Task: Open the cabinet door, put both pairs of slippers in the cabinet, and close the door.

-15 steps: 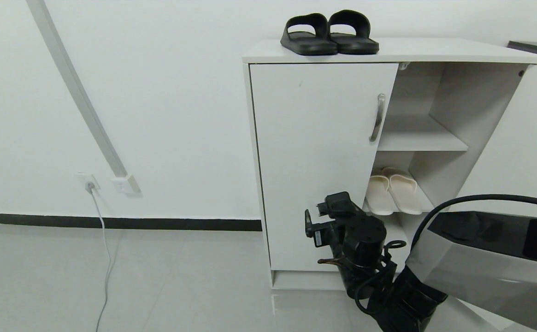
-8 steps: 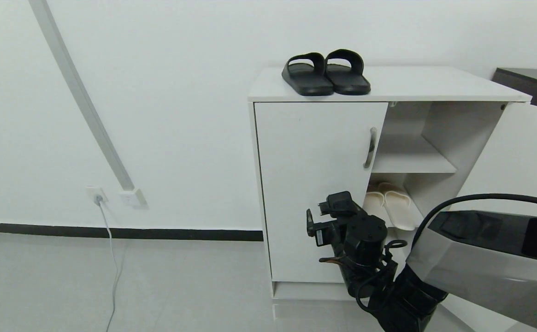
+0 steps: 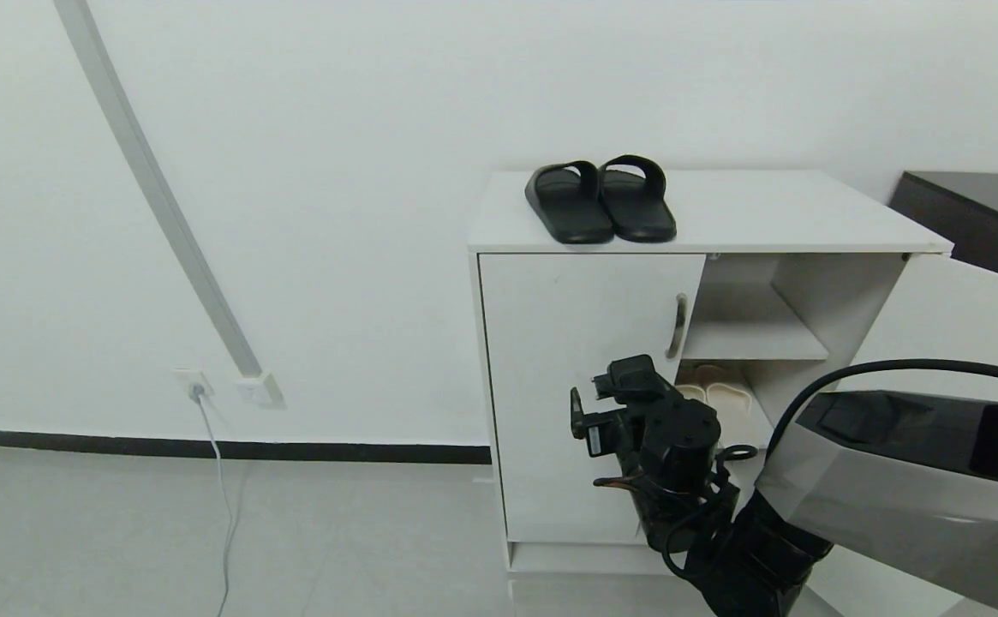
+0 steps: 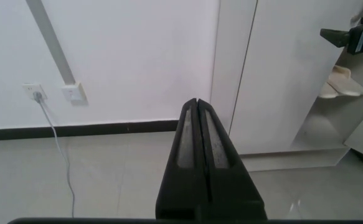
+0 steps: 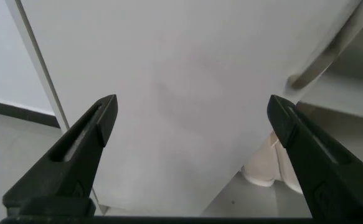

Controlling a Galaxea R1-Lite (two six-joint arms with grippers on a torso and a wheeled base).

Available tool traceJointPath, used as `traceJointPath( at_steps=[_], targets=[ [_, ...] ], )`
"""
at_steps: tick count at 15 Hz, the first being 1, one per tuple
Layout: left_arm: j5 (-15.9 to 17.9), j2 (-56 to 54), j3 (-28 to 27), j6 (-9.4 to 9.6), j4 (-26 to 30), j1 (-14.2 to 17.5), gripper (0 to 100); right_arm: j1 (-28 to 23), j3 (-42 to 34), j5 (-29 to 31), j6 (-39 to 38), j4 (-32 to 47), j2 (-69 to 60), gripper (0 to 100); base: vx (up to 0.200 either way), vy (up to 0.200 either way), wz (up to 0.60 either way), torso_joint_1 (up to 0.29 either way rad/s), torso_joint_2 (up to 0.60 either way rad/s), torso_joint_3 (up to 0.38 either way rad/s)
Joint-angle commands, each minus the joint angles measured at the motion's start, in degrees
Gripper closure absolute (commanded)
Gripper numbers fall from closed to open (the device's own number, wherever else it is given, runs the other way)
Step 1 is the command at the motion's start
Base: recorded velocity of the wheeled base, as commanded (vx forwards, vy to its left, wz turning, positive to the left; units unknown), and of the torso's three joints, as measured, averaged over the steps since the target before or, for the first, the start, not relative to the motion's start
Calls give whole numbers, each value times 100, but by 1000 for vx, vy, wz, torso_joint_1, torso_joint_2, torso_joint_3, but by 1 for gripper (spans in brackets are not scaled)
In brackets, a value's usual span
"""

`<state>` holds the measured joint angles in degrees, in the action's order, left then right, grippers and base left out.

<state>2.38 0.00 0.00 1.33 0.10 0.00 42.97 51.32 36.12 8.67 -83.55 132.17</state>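
Note:
A pair of black slippers [image 3: 601, 201] lies on top of the white cabinet [image 3: 764, 227]. The cabinet's left door [image 3: 584, 360] is closed and its right door [image 3: 961, 317] stands swung out. A pair of white slippers [image 3: 715, 392] rests on the lower shelf, partly hidden behind my right arm, and its toe ends [image 5: 268, 168] also show in the right wrist view. My right gripper [image 3: 603, 396] hangs open and empty in front of the closed door, fingers [image 5: 88, 134] wide apart. My left gripper [image 4: 197, 106] is shut on nothing, pointing at the wall left of the cabinet.
The upper shelf [image 3: 747, 338] is bare. A wall socket with a hanging cable [image 3: 199, 394] and a slanted conduit [image 3: 156, 197] are on the wall to the left. Dark furniture [image 3: 978, 214] stands behind the open door. Grey tiled floor [image 3: 207, 531] stretches left.
The whole head view has shifted: the cabinet now sits lower and looks smaller, so the camera moved. The right arm holds the same place in the picture.

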Motion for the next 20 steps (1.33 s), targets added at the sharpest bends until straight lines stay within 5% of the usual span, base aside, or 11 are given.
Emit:
traceJointPath(
  at_steps=[1,20],
  targets=[
    [0,9,0,-1,-1,0,100,-8,1,0,3,-3,-7,0,0,0,0,173,-481,-310],
    [-36,0,0,-36,-1,0,100,-43,-17,-17,-14,-3,-33,0,0,0,0,218,-524,-304]
  ],
)
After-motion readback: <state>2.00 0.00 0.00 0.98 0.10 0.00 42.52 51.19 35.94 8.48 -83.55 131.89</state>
